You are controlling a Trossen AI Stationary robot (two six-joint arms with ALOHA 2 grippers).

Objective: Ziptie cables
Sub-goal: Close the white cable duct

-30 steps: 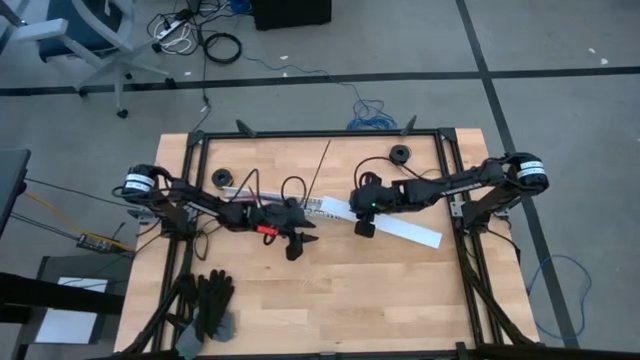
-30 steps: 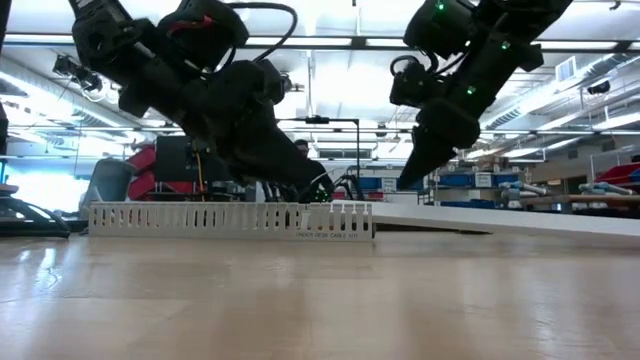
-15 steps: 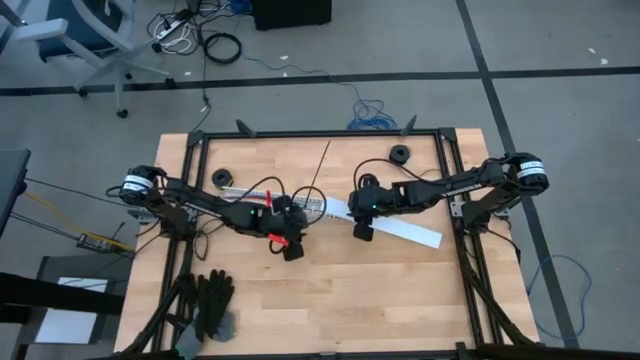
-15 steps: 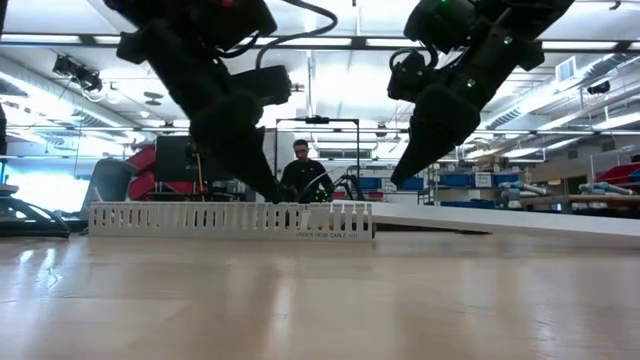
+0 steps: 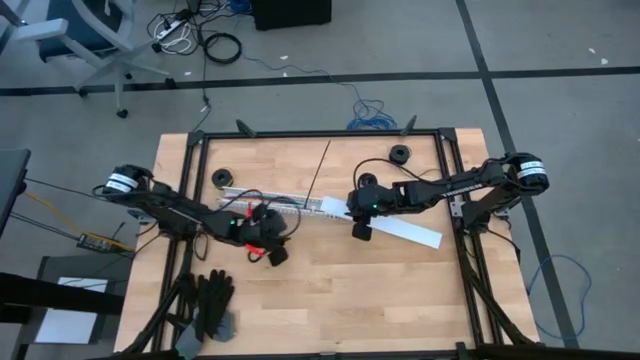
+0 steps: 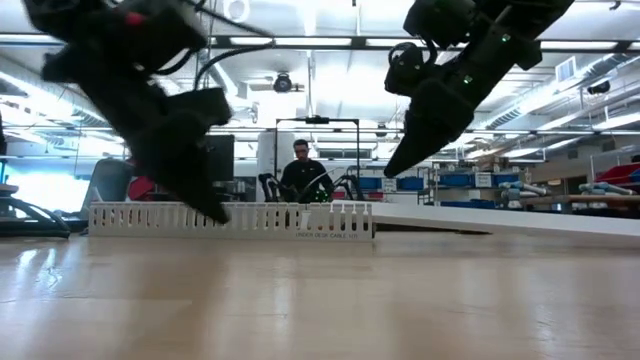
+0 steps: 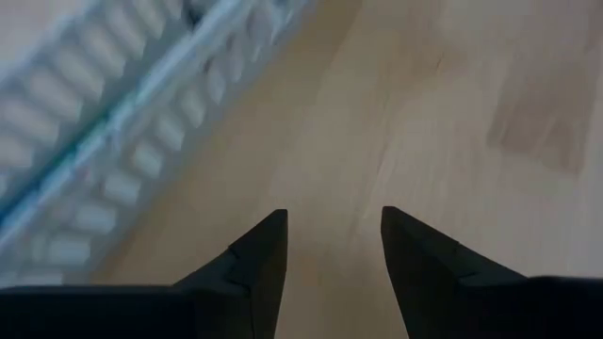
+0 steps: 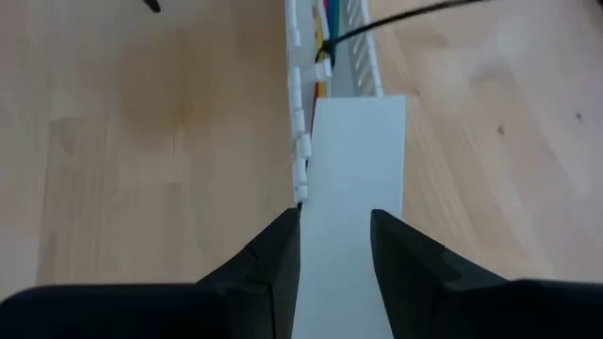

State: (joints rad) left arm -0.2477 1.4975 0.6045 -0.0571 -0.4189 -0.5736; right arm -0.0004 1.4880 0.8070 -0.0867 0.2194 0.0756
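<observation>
Grey floor (image 5: 560, 90) with dark seams; office chair (image 5: 75, 35) in corner; ceiling strip lights (image 6: 330, 40).

Two dark, near-black jointed arms with white bands at the shoulder joints, black cords looped alongside. Left gripper (image 5: 272, 254): red accent, tapered black fingers. Right gripper (image 5: 361, 231): green indicator light, tapered black fingers.
</observation>
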